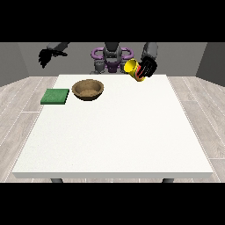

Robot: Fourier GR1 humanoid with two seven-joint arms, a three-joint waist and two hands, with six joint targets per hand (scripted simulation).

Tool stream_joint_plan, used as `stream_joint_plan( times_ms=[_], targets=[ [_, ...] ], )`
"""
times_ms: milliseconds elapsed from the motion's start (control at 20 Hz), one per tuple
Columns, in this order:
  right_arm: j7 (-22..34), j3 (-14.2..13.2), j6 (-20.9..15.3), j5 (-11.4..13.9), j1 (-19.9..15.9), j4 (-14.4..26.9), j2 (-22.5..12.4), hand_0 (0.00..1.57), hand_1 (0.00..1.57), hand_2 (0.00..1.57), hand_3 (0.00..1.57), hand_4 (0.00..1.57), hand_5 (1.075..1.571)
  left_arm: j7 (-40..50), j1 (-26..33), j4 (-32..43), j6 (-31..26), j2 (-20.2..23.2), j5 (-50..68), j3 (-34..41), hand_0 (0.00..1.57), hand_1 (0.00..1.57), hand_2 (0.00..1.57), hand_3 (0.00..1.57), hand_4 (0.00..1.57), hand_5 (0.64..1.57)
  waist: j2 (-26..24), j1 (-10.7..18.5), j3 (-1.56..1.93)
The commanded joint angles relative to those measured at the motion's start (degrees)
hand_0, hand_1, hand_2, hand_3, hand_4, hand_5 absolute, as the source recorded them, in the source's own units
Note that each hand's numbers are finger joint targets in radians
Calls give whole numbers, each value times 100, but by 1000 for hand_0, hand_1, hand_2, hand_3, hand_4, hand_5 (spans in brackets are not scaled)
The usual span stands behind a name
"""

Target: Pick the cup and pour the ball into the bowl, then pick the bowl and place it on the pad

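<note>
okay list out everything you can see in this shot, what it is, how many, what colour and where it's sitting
table: one, white, fills the middle of the view
bowl: one, brown, on the table, far left part
pad: one, green, flat at the table's left edge, beside the bowl
cup: one, yellow with red, tilted, held above the table's far edge
ball: not visible
robot hand at the view's right: black, curled round the cup
robot hand at the view's left: black, raised left of the table, holding nothing
</note>
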Motion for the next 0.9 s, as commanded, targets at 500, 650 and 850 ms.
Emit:
stream_joint_plan(
  times_ms=[500, 650, 850],
  targets=[
    [-345, -47, 248, 86, 71, 566, -97, 0, 0, 0, 0, 0, 1571, 2481, -1086, 300, -170, -652, -2876, -1754, 1553, 1553, 1571, 1571, 1530, 1298, -323, -63, 9],
    [-112, -84, 440, -76, -7, 590, -213, 0, 0, 0, 0, 0, 1571, 2455, -1203, 433, -633, -631, -3388, -2200, 1501, 1501, 1571, 1571, 1380, 1400, -475, -138, 3],
    [-170, -79, 479, -51, -81, 624, -254, 0, 0, 0, 0, 0, 1571, 2777, -1484, 610, -1309, -1130, -3922, -2670, 1498, 1498, 1571, 1571, 1571, 1056, -318, -384, 0]
  ],
)
